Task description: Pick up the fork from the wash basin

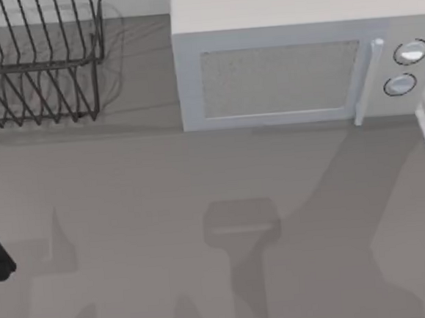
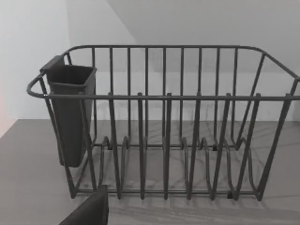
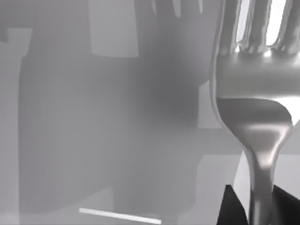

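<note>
The right claw (image 3: 255,211) is clenched on the fork (image 3: 255,93), its black fingers (image 3: 229,208) on both sides of the thin handle, lifted above the grey desk (image 1: 165,207). The left claw (image 2: 89,211) faces the wire dish rack (image 2: 164,122); I cannot tell its state
</note>
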`<control>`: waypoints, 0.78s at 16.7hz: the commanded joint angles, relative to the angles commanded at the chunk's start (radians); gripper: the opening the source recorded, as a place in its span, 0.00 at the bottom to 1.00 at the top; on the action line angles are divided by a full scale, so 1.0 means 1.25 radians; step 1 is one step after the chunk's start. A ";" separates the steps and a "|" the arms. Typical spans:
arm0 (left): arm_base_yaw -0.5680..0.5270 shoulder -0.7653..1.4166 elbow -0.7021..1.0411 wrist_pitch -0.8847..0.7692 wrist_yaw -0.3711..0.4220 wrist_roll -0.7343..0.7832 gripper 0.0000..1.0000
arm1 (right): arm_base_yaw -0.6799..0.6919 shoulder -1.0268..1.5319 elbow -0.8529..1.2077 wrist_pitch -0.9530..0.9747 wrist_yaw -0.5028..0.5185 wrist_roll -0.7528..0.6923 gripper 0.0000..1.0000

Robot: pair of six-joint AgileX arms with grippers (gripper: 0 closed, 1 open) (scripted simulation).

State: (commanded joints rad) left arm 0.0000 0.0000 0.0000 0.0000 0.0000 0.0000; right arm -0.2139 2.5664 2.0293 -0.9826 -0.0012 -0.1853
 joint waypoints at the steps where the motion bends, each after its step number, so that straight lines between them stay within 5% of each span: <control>1: 0.000 0.000 0.000 0.000 0.000 0.000 1.00 | 0.000 -0.011 0.028 -0.044 0.000 0.000 0.00; 6: 0.000 0.000 0.000 0.000 0.000 0.000 1.00 | -0.001 -0.074 0.166 -0.257 -0.001 -0.001 0.00; 13: 0.000 0.000 0.000 0.000 0.000 0.000 1.00 | 0.001 -0.091 0.195 -0.290 -0.002 0.000 0.00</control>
State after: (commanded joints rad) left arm 0.0000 0.0000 0.0000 0.0000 0.0000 0.0000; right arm -0.2127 2.4533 2.2729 -1.3451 -0.0034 -0.1849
